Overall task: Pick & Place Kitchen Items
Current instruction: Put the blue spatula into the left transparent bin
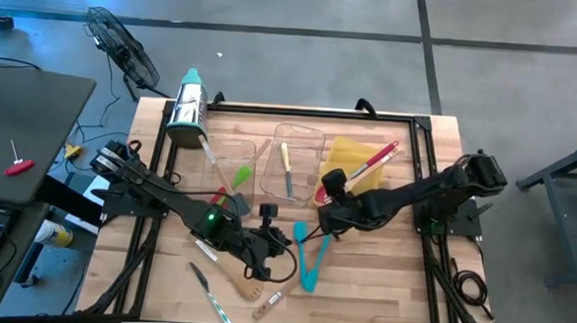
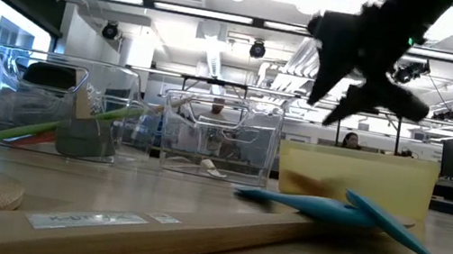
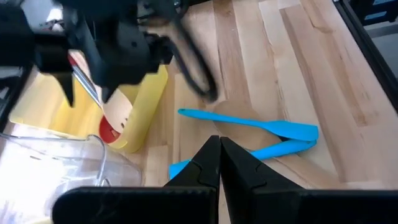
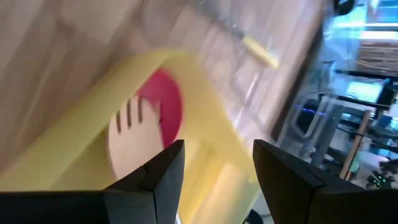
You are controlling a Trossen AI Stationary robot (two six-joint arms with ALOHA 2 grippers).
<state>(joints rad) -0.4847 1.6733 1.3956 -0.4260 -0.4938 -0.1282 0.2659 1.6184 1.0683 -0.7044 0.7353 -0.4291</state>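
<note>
The right gripper (image 1: 329,188) hangs with fingers apart, empty, at the yellow bin (image 1: 360,155). The left gripper (image 3: 219,160) is clenched shut, empty, near the teal spatulas (image 3: 273,134).

Closed left gripper (image 3: 219,163) before teal spatulas (image 3: 273,134).

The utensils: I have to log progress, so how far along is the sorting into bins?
Partly done. A red spatula lies in the yellow bin, a green spatula in one clear bin, a yellow-handled knife in the other. Nothing is in hand: the right gripper is open beside the yellow bin, and the left gripper is shut and empty. Left: teal spatulas, a small knife and a wooden fork.
</note>
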